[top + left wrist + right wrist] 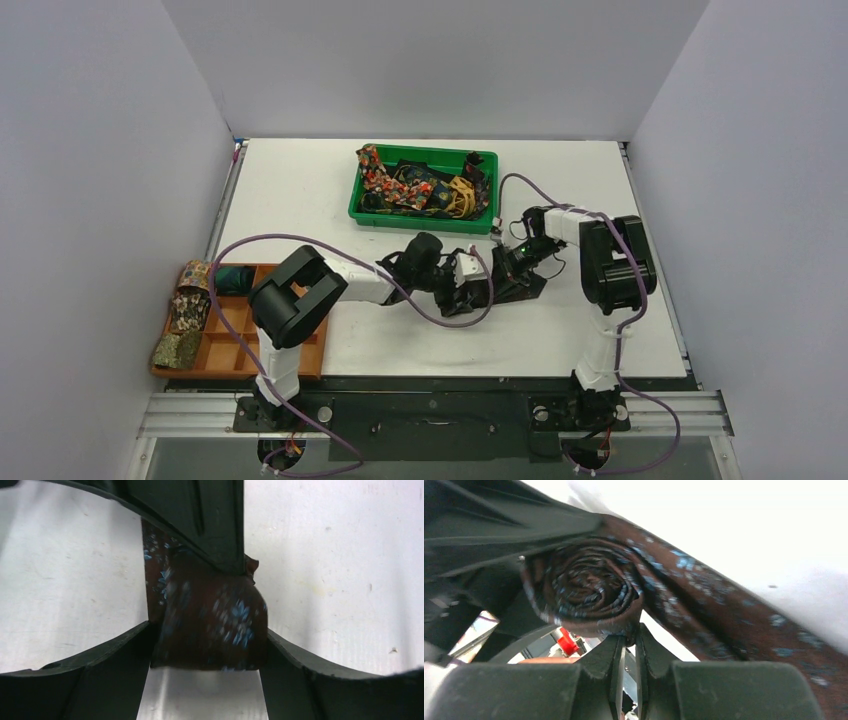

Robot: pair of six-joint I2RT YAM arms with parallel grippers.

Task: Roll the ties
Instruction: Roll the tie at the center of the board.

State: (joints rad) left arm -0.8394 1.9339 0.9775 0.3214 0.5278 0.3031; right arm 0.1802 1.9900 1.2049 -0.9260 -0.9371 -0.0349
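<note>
A dark brown tie with blue flecks [215,620] is wound into a coil at the middle of the table. My left gripper [207,632] is open around the coil, one finger on each flat side. In the right wrist view the coil's spiral end [589,585] faces the camera. My right gripper [630,637] is shut on the coil's lower edge. The loose tail [734,615] runs off to the lower right. In the top view the left gripper [472,290] and right gripper [505,268] meet over the dark tie [527,288].
A green bin [360,212] with several loose ties stands at the back centre. An orange compartment tray [225,345] with rolled ties in some cells sits at the near left. Purple cables loop over both arms.
</note>
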